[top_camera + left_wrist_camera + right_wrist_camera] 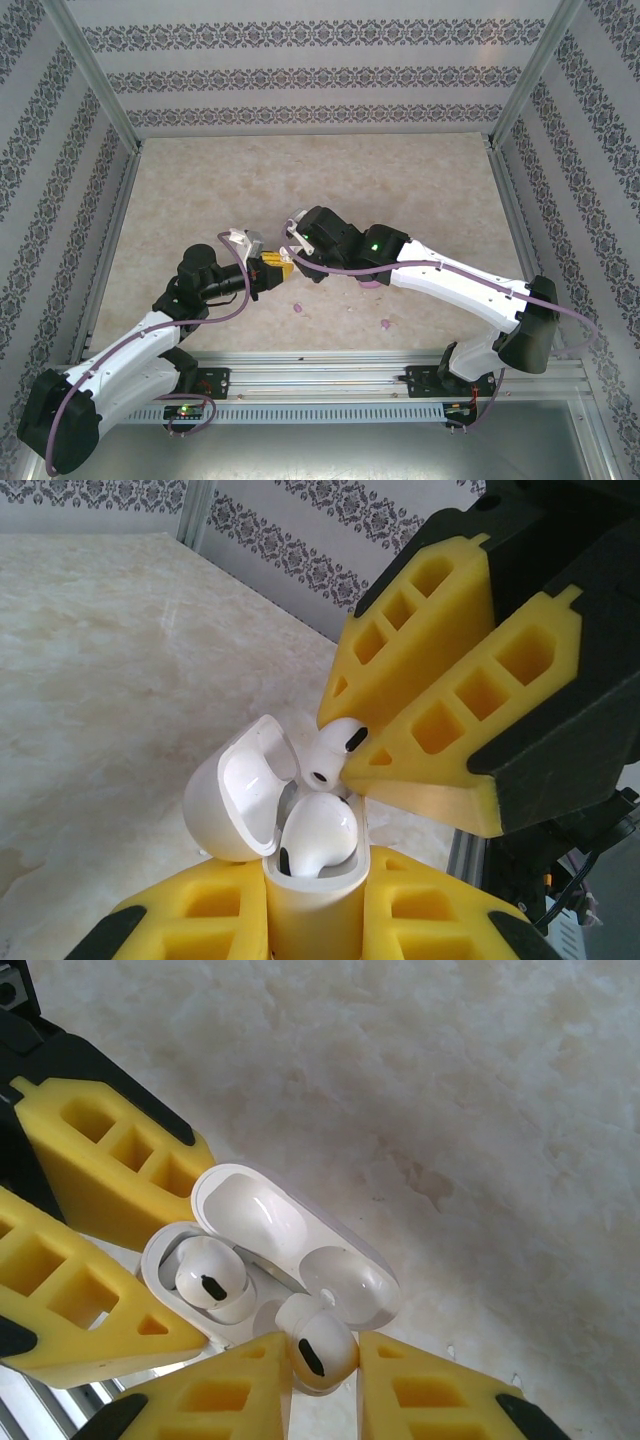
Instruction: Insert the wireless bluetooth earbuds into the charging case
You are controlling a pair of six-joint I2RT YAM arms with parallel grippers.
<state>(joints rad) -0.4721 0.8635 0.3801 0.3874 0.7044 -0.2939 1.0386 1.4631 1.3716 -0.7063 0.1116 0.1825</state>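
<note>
Mottled beige tabletop [100,660] beneath glossy white rounded case [310,910] and bean-shaped earbud [335,750]

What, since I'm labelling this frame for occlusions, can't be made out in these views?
1. Left wrist view: charging case base, hidden by fingers of the left end effector.
2. Right wrist view: case's second socket, largely covered by the held earbud in the right end effector.
3. Top view: purple object, mostly under the right arm; two purple specks, too small to identify.

White arms [130,345] with black joints trail lilac cables [232,305]; a green light [375,243] glows on one; yellow fingers [440,630] have rectangular pockets.
</note>
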